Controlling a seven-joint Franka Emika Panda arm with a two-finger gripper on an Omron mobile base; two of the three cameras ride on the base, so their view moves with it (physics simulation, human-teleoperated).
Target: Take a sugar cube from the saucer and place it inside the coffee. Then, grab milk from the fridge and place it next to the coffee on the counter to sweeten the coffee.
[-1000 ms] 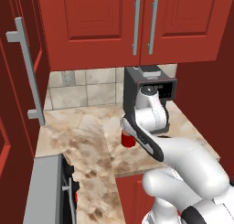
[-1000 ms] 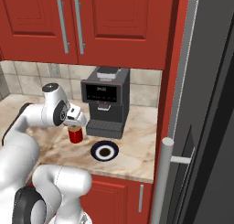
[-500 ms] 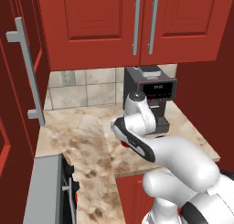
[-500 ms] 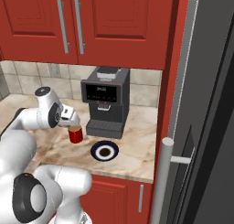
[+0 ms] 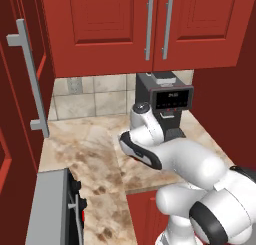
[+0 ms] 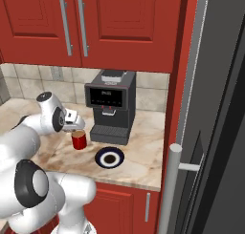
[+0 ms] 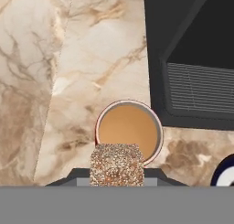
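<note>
- The hand [image 7: 117, 173] is clenched on the sugar cube [image 7: 117, 165], which sits at the near rim of the coffee cup [image 7: 129, 129] rather than over its middle.
- Let go here, the cube could clip the rim and bounce onto the table [image 7: 55, 81]; it wants to be further over the liquid first.
- The cup stands just beside the coffee machine's drip tray [image 7: 199, 93], so a nudge might tip it.
- The saucer [image 6: 109, 158] lies near the cup.
- The fridge [image 6: 215, 132], not yet opened, stands to the right.

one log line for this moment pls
phase: sugar drop | end effector: shut on sugar cube, above coffee | saucer: beside coffee | milk: not fetched
</note>
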